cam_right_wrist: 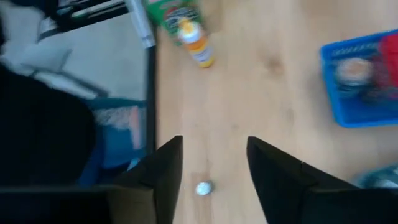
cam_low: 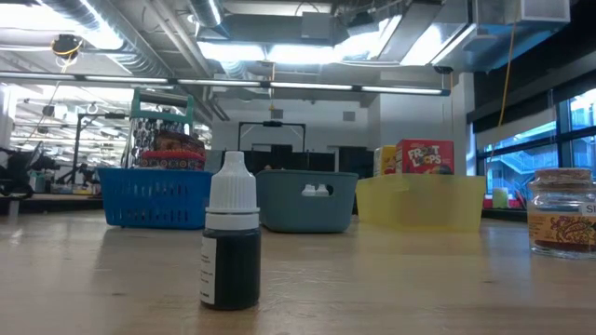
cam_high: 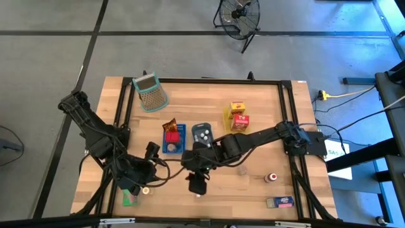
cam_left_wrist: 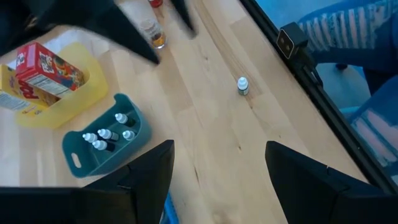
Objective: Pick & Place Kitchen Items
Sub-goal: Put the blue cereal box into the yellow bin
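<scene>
High view: I have the right hand (cam_high: pixel 197 188) well up over the bench (cam_high: pixel 253 101) front edge, directly above the small dropper bottle (cam_high: pixel 197 195); left hand (cam_high: pixel 144 183) waits near the front left corner. Low view: the bottle (cam_low: pixel 230 234) stands upright, alone. Left wrist: left fingers (cam_left_wrist: pixel 149 171) spread wide, empty. Right wrist: fingers (cam_right_wrist: pixel 163 165) wide apart, the white cap (cam_right_wrist: pixel 203 188) between them but nearer one finger. I'd centre first, then descend straight and close gently on the body below the cap.

left end effector (cam_high: pixel 144 183): fingers apart, front-left | right end effector (cam_high: pixel 196 185): fingers apart, front-centre
</scene>
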Tool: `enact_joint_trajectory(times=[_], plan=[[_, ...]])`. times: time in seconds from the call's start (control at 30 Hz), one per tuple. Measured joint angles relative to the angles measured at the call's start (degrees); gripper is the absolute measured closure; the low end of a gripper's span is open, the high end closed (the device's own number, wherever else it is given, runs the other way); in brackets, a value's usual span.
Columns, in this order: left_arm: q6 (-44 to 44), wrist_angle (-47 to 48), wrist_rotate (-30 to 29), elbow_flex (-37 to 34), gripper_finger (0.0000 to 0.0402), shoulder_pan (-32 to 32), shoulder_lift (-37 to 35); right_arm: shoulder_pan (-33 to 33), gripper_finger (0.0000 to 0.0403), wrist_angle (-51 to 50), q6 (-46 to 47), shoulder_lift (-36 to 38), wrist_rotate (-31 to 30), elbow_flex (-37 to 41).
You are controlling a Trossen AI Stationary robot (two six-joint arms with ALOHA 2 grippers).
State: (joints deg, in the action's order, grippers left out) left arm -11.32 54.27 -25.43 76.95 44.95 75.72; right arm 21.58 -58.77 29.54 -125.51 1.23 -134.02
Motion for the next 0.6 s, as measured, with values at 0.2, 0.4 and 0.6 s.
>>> enact_joint_trajectory(times=[0.2,0.4,0.6], plan=[[-0.1,0.0,0.0,0.0,0.0153,0.0,0.0,0.4,0.014,0.5,-2.5,0.0,2.3,0.0],[-0.1,0.0,0.0,0.0,0.0153,0.0,0.0,-0.8,0.0094,-4.9,-4.1,0.0,6.2,0.0],[-0.1,0.0,0.0,0.0,0.0153,0.0,0.0,-3.6,0.0089,-19.5,-4.1,0.8,13.4,-0.9]])
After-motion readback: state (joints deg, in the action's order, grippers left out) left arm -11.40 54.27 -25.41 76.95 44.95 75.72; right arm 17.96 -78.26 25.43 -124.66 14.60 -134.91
